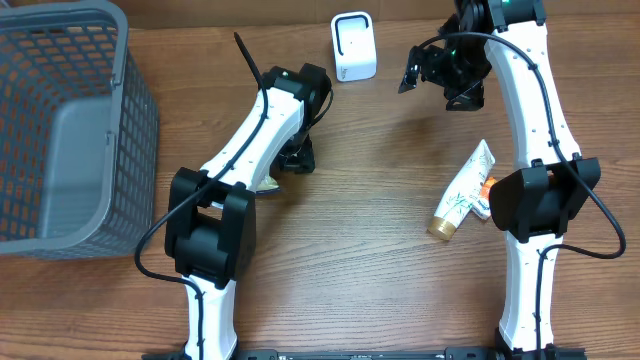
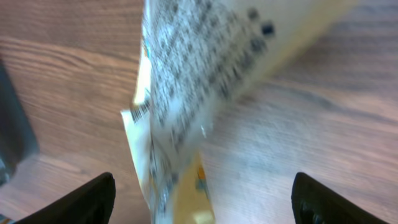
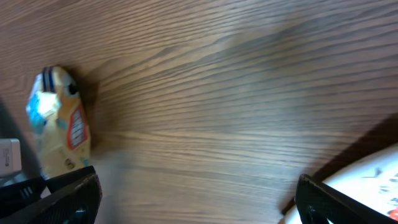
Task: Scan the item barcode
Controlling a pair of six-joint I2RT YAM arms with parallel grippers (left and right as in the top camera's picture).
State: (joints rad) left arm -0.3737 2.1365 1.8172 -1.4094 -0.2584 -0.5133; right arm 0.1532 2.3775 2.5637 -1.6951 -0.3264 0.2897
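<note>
The item, a yellow and white packet [image 2: 186, 93] with printed text and a small barcode, shows blurred in the left wrist view. It lies between the spread black fingers [image 2: 87, 199] of my left gripper [image 2: 202, 199], which is open and touches neither side of it. From overhead only a yellow corner of the packet [image 1: 268, 184] shows under the left arm, by the left gripper [image 1: 297, 155]. The white scanner [image 1: 353, 47] stands at the table's back. My right gripper [image 1: 432, 68] hangs open to the scanner's right, over bare wood, with nothing between its fingers [image 3: 68, 193].
A grey mesh basket [image 1: 60, 130] fills the left side. A cream tube [image 1: 462, 192] with a gold cap lies just left of the right arm's black joint. The right wrist view shows a yellow packet [image 3: 59, 124] at its left edge.
</note>
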